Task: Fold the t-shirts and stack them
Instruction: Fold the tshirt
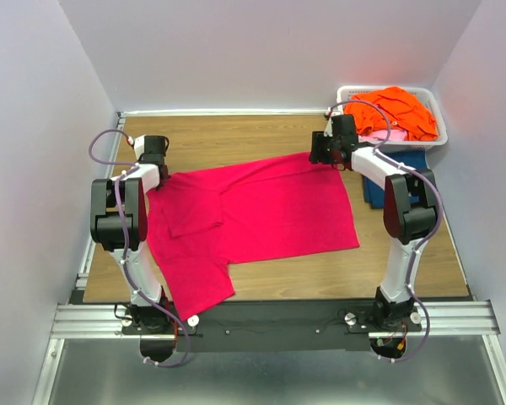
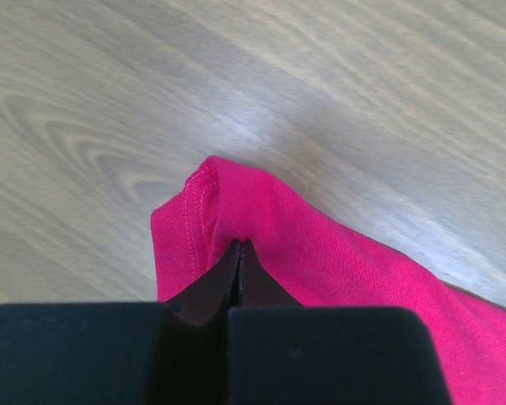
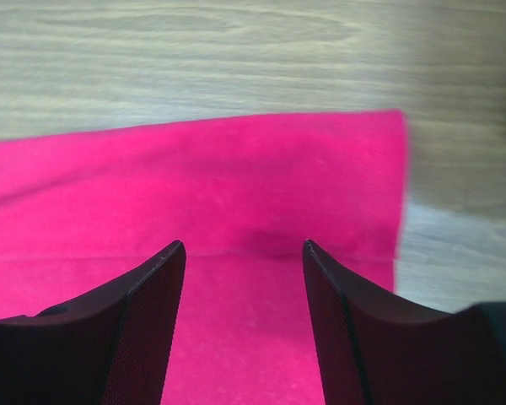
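A magenta-pink t-shirt [image 1: 261, 211] lies spread on the wooden table, one sleeve hanging over the near edge. My left gripper [image 1: 152, 160] is shut on the shirt's far-left corner; the left wrist view shows its tips [image 2: 239, 246] pinching a hemmed fold of pink cloth [image 2: 261, 219]. My right gripper [image 1: 325, 153] is open over the shirt's far-right corner; in the right wrist view its fingers [image 3: 156, 287] straddle a crease in the pink cloth [image 3: 236, 186], nothing between them. An orange shirt [image 1: 401, 110] and a pale pink one [image 1: 373, 135] lie in the basket. A dark blue shirt [image 1: 373, 190] lies under my right arm.
A white plastic basket [image 1: 438, 139] stands at the back right corner. White walls close in the table on three sides. Bare wood [image 1: 236, 135] shows behind the shirt and at the near right [image 1: 405, 278].
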`<state>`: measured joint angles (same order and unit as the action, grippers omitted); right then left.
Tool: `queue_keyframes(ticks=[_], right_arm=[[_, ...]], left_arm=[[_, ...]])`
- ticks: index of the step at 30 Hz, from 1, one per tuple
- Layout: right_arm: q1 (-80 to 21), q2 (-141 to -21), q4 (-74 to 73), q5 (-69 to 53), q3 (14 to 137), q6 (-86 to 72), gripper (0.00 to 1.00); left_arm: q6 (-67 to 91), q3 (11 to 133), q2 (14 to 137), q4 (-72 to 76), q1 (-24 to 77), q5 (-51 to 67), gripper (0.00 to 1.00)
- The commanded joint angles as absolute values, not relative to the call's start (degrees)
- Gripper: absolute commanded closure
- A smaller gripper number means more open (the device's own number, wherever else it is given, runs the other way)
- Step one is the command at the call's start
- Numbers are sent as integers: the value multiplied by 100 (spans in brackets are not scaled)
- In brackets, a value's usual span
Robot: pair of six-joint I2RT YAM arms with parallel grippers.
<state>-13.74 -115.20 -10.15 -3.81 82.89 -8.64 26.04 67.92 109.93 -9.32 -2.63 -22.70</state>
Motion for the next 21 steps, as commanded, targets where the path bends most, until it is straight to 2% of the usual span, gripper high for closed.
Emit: queue_keyframes(ticks=[1, 3, 5, 6, 7, 21], right_arm=[[-1161, -11602, -923, 130, 8060, -1502, 38], [-1055, -11531, -879, 298, 7902, -1774, 40], [-932, -11496, -800, 413, 7796, -1968, 46], [-827, -11461, -756, 422, 7683, -2143, 52], [-791, -11444, -651, 413, 7629, -2232, 53], [-694, -11557, -61, 413, 7514, -2979, 53]], left_arm=[[2364, 6864, 10854, -1063, -299, -2733, 99], [2347, 6856, 10837, -1037, -299, -2707, 99], [2338, 6855, 10837, -1028, -299, -2716, 99], [2320, 6847, 10837, -1028, -299, -2716, 99], [2312, 6847, 10837, -1028, -299, -2725, 99], [2294, 6829, 10819, -993, -290, -2654, 99]])
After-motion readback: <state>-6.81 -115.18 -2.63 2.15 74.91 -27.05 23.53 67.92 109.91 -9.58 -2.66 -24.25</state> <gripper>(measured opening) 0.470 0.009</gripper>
